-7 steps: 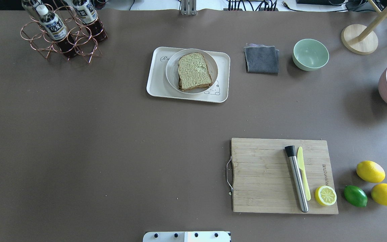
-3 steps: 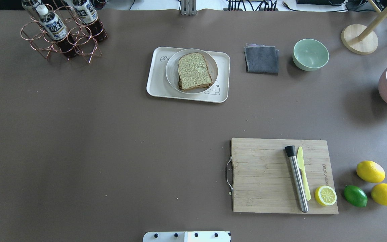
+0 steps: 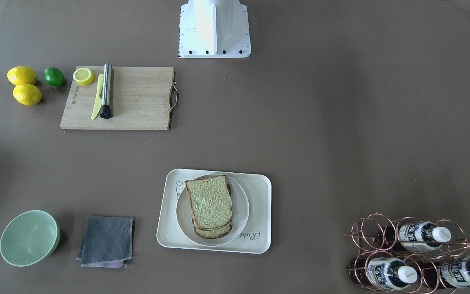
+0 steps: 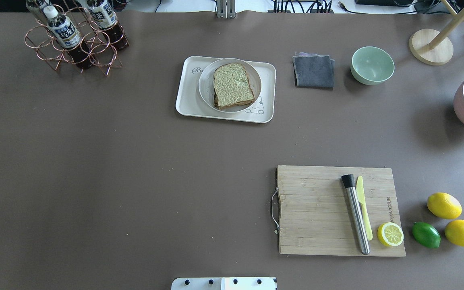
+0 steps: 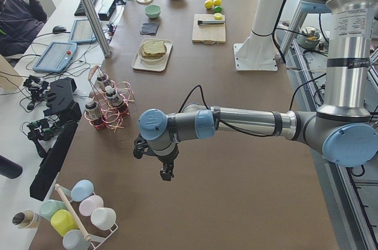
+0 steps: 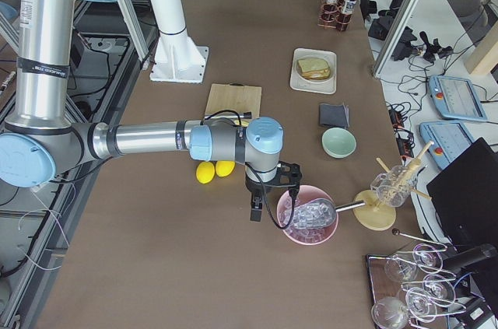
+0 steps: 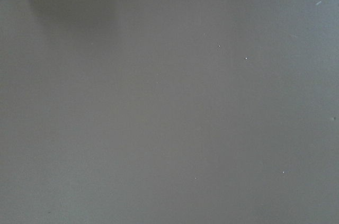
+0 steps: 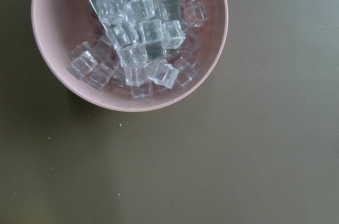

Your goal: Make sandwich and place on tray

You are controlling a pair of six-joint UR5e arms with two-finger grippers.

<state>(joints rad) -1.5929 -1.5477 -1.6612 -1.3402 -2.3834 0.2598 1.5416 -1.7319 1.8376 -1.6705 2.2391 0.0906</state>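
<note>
The sandwich (image 4: pixel 233 85) is two stacked bread slices with pale greenish-tan faces on a round white plate (image 4: pixel 205 88). The plate stands on the cream-white tray (image 4: pixel 187 100) at the far middle of the table. It also shows in the front-facing view (image 3: pixel 209 202), on the tray (image 3: pixel 259 204). The egg is hidden. My left gripper (image 5: pixel 167 173) hangs over bare table far to the left. My right gripper (image 6: pixel 255 212) hangs beside a pink ice bowl far to the right. I cannot tell whether either is open or shut.
A wooden cutting board (image 4: pixel 316 209) holds a steel muddler (image 4: pixel 357 215), a yellow knife and a half lemon (image 4: pixel 390 234). Two lemons and a lime (image 4: pixel 426 235) lie right of it. A grey cloth (image 4: pixel 313 71), green bowl (image 4: pixel 372 65), pink ice bowl (image 8: pixel 127 38) and bottle rack (image 4: pixel 75 38) stand around.
</note>
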